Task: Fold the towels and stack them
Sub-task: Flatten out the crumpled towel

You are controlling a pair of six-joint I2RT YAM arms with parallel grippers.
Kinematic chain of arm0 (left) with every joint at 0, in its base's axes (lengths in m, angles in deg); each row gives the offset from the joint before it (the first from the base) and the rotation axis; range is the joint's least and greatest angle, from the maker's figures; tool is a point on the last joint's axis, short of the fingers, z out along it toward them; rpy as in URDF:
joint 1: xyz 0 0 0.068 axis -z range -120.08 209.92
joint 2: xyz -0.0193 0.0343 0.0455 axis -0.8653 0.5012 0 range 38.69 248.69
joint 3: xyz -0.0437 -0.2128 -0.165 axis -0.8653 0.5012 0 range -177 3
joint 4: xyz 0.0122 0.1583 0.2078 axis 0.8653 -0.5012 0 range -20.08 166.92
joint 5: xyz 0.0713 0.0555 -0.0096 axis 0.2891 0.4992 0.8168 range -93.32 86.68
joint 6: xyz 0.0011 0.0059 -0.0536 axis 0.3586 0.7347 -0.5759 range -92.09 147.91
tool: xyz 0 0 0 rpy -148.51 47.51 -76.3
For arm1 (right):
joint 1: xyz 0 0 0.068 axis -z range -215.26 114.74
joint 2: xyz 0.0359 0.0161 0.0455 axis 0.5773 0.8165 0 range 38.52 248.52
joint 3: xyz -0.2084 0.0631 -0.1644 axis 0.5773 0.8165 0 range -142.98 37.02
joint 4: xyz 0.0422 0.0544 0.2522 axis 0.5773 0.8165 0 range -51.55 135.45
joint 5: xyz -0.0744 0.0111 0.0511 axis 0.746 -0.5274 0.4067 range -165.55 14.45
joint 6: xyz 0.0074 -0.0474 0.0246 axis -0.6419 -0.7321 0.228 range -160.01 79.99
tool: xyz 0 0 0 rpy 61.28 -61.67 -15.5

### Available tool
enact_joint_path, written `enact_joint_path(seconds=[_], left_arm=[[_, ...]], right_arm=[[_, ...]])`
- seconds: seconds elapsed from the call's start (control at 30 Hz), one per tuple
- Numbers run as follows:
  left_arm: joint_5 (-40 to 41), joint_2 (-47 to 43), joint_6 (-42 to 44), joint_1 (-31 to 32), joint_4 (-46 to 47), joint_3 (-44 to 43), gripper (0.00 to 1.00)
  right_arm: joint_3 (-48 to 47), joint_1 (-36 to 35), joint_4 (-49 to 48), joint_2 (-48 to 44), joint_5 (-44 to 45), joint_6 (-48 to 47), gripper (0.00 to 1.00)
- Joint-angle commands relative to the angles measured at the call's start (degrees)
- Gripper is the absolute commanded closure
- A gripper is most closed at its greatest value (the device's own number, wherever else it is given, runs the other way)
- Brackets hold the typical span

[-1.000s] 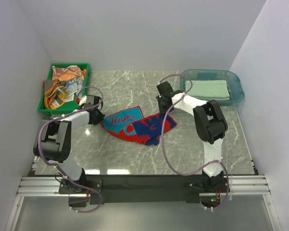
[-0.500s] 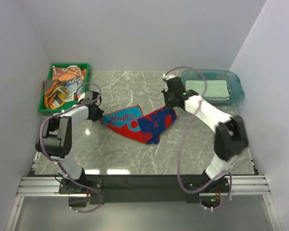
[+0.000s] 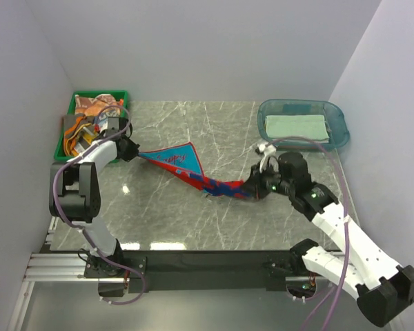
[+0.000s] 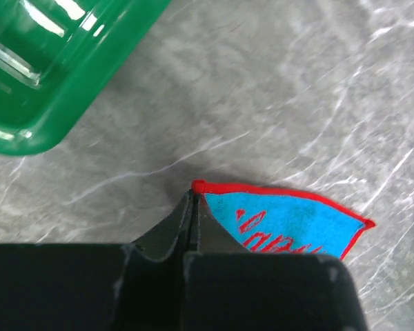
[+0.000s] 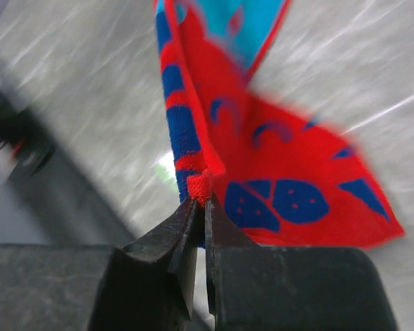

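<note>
Red towel [image 3: 183,160] stretched taut between two corners: left gripper [image 3: 132,152] jaws clamped on one, right gripper [image 3: 251,191] jaws clamped on the other.

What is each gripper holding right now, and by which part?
Both hold the red towel: the left gripper pinches a red-hemmed corner near the green tray, the right gripper pinches bunched hem at the opposite end.

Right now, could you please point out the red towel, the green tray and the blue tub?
red towel [image 3: 178,158]: top view, on its spread turquoise panel.
green tray [image 4: 72,76]: left wrist view, on its outer wall.
blue tub [image 3: 342,125]: top view, on its right rim.
</note>
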Motion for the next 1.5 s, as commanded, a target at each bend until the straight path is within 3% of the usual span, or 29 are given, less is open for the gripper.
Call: enact_joint_path(seconds=[0.0, 0.07, 0.13, 0.2, 0.3, 0.4, 0.43, 0.47, 0.53, 0.57, 0.63, 0.67, 0.77, 0.93, 1.0, 1.13, 1.17, 1.27, 1.47], left_arm=[[-0.7, -3.94, -0.79, -1.02, 0.48, 3.08, 0.99], [-0.7, -5.69, -0.97, -2.51, 1.0, 4.75, 0.99], [-0.79, -7.36, -1.06, -2.6, 1.97, 7.3, 0.99], [-0.88, -8.33, -0.88, -2.77, 2.32, 9.58, 0.99], [-0.88, -10.18, -0.62, -2.86, 2.85, 12.48, 0.99], [-0.53, -12.11, -0.09, -2.86, 2.59, 14.51, 0.94], [-0.35, -13.51, 0.17, -2.86, 2.24, 15.04, 0.92], [-0.09, -14.48, 0.18, -2.95, 2.15, 15.57, 0.86], [0.35, -18.07, 0.44, -2.86, 1.54, 17.06, 0.77], [1.05, -19.48, 0.61, -2.86, 1.1, 17.5, 0.6], [2.28, -23.95, 1.49, -2.95, -0.21, 17.77, 0.45], [3.24, -25.55, 1.75, -2.86, -2.14, 17.68, 0.3], [6.76, -31.61, 3.42, -2.86, -4.61, 16.2, 0.17], [1.25, -33.49, 8.6, -0.93, -3.65, 11.98, 0.22], [0.0, -30.85, 9.66, 4.15, -3.82, 7.87, 0.29], [-0.79, -18.03, 10.72, 13.12, -4.26, -0.14, 0.38], [-0.27, -15.83, 10.64, 16.01, -4.35, -3.29, 0.46], [1.93, -7.39, 10.37, 19.97, -4.36, -8.84, 0.56], [1.93, 7.2, 9.93, 22.62, -4.88, -17.2, 0.67]], right_arm=[[5.62, -0.47, 5.09, -5.43, -14.13, 6.49, 0.86], [10.45, -1.08, 5.53, -8.61, -19.65, 10.19, 0.74], [14.14, -1.52, 7.27, -12.74, -22.05, 13.08, 0.73], [15.47, -1.87, 9.38, -15.81, -22.24, 14.24, 0.61], [16.18, -2.84, 13.26, -18.02, -22.67, 14.5, 0.54], [14.17, -2.93, 14.23, -19.34, -15.41, 17.05, 0.47], [12.86, -2.84, 14.4, -19.08, -7.99, 17.58, 0.43], [12.06, -2.84, 14.75, -18.47, -4.34, 18.02, 0.35], [11.96, -2.84, 10.31, -15.84, -1.6, 19.6, 0.33], [11.79, -2.84, 9.06, -14.61, -0.37, 20.91, 0.32], [10.83, -2.93, 4.68, -10.39, 0.61, 22.41, 0.32], [10.65, -2.84, 3.26, -9.16, 3.22, 22.68, 0.32], [10.47, -2.84, -2.28, -3.45, 7.1, 23.47, 0.32], [10.73, -2.84, -9.31, 6.83, 12.03, 24.0, 0.35], [10.65, -2.75, -11.07, 10.69, 13.96, 23.74, 0.37], [10.03, -2.84, -14.16, 15.8, 15.99, 23.82, 0.39], [9.94, -2.75, -14.33, 17.03, 16.26, 23.65, 0.4], [9.68, -2.84, -14.86, 18.35, 17.22, 23.38, 0.41], [9.77, -2.75, -16.09, 21.25, 15.65, 23.12, 0.41]])
